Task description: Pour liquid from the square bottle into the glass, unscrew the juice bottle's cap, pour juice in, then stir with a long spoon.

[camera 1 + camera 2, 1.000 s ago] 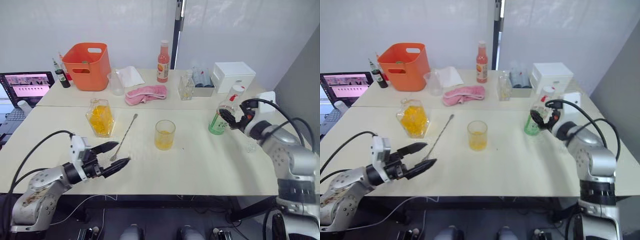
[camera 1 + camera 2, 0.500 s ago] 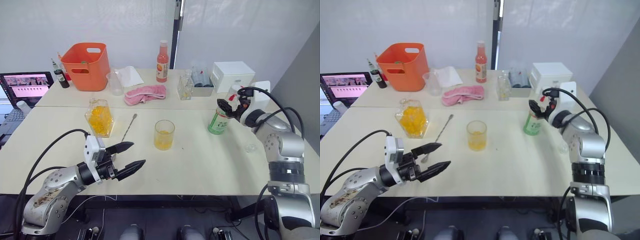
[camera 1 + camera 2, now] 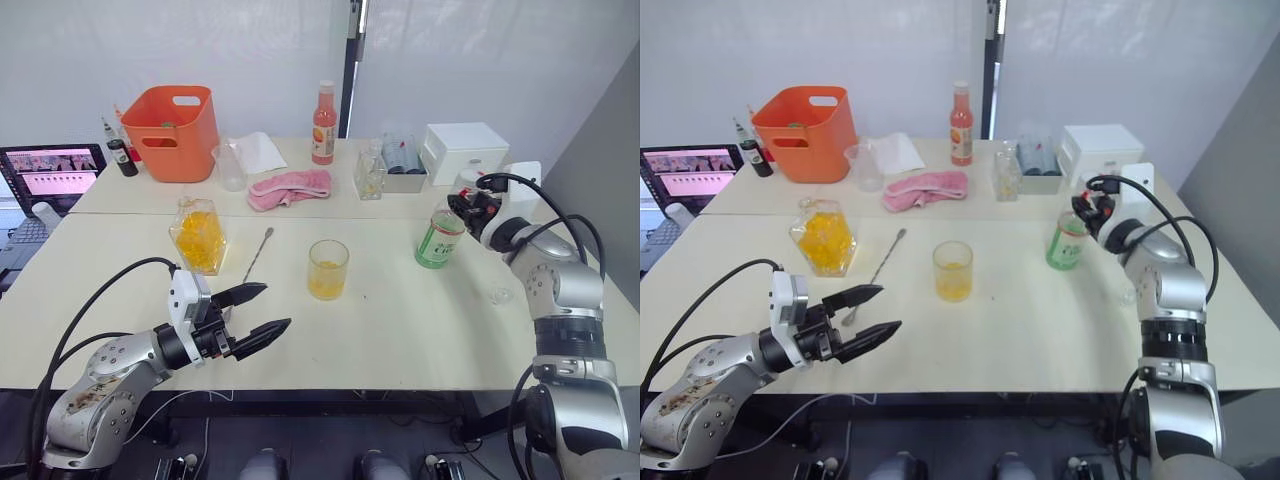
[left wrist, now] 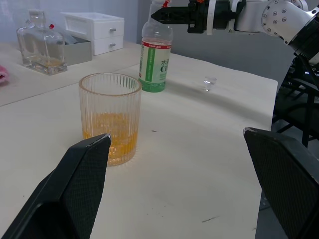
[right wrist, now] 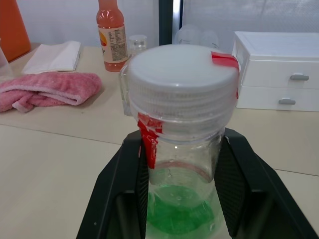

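Note:
The juice bottle [image 3: 438,239] with its green label stands at the right of the table. My right gripper [image 3: 464,206] is at the bottle's top. Its fingers [image 5: 119,199] press both sides of the neck just under the white cap [image 5: 182,82] with the red mark. The glass [image 3: 328,268] with yellow-orange liquid stands mid-table. The square bottle [image 3: 200,235] is left of it, and the long spoon [image 3: 255,258] lies between them. My left gripper [image 3: 258,311] hovers open near the front edge, pointing toward the glass [image 4: 110,117].
At the back stand an orange bucket [image 3: 175,130], a plastic beaker [image 3: 232,166], a pink cloth [image 3: 292,188], a slim orange-red bottle [image 3: 326,124], a small clear bottle [image 3: 372,176] and a white drawer box [image 3: 465,150]. A small clear object [image 3: 500,295] lies near my right arm.
My right gripper's fingers have closed in around the juice bottle's neck. My left gripper moved forward and right a second ago and has held still since.

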Motion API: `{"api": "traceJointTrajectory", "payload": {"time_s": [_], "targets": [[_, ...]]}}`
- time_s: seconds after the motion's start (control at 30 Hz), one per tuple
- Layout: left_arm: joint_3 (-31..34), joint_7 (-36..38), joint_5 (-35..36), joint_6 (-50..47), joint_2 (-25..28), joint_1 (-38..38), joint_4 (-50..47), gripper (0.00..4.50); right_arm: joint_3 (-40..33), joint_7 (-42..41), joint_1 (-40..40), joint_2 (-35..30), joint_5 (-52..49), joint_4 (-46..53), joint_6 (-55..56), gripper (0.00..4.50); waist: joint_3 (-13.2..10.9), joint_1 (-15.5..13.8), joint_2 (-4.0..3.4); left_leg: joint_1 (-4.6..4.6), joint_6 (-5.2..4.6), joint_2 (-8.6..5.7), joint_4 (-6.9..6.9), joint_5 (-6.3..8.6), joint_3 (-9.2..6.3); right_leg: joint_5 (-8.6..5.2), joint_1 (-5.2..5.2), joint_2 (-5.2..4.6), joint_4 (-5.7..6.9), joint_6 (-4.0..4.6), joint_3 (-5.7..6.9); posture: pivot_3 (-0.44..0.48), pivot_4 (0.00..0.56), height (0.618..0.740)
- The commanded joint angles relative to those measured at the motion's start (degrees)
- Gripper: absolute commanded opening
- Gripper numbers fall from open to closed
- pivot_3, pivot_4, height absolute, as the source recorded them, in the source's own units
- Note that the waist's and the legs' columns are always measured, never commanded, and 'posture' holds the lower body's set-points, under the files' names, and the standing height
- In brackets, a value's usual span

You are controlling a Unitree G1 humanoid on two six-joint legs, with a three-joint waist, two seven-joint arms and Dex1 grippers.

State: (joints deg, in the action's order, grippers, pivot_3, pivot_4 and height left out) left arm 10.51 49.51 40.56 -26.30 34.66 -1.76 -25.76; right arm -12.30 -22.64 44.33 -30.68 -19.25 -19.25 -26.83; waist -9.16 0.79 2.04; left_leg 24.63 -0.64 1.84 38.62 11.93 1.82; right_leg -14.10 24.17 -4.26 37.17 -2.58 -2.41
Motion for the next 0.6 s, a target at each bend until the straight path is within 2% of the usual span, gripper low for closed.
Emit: {"api": "traceJointTrajectory", "payload": {"time_s": [0.03, 0.13, 0.3, 0.6], "targets": [[0.45, -0.09, 0.23, 0.45, 0.78, -0.85, -1.79, 4.50, -1.62, -0.03, 1.45, -0.11, -0.09, 1.09, 2.04, 1.30, 0.00, 0.03, 0.00, 0.00, 0.00, 0.00, 0.00, 0.00, 0.00, 0.00, 0.00, 0.00, 0.00, 0.00, -0.01, 0.000, 0.150, 0.715], [0.81, -0.03, 0.09, 0.71, 1.03, -1.35, -1.12, 4.50, -2.08, -0.30, 1.23, -0.02, -0.99, 3.05, 1.85, 1.30, 0.00, 0.02, 0.00, 0.00, 0.00, 0.00, 0.00, 0.00, 0.00, 0.00, 0.00, -0.01, 0.00, 0.00, -0.01, 0.000, 0.150, 0.715], [2.06, 1.56, -0.91, 2.27, 2.44, -1.74, 1.67, 4.50, -2.49, -2.43, -1.36, -0.87, -4.19, 13.01, -2.34, 1.30, -0.17, 0.00, -0.27, 0.07, 0.00, 0.01, -0.04, 0.00, 0.00, 0.00, 0.10, -0.02, 0.00, 0.00, -0.03, 0.000, 0.150, 0.715], [2.14, 4.36, -1.76, 3.48, 4.09, -4.68, 6.62, 4.50, -5.51, -2.00, -11.71, -2.58, -17.64, 42.44, -18.94, 1.30, -0.19, -0.20, -0.30, 0.08, 0.00, 0.02, -0.22, 0.00, -0.03, -0.01, 0.10, -0.06, -0.11, -0.01, 0.00, 0.000, 0.150, 0.715]]}}
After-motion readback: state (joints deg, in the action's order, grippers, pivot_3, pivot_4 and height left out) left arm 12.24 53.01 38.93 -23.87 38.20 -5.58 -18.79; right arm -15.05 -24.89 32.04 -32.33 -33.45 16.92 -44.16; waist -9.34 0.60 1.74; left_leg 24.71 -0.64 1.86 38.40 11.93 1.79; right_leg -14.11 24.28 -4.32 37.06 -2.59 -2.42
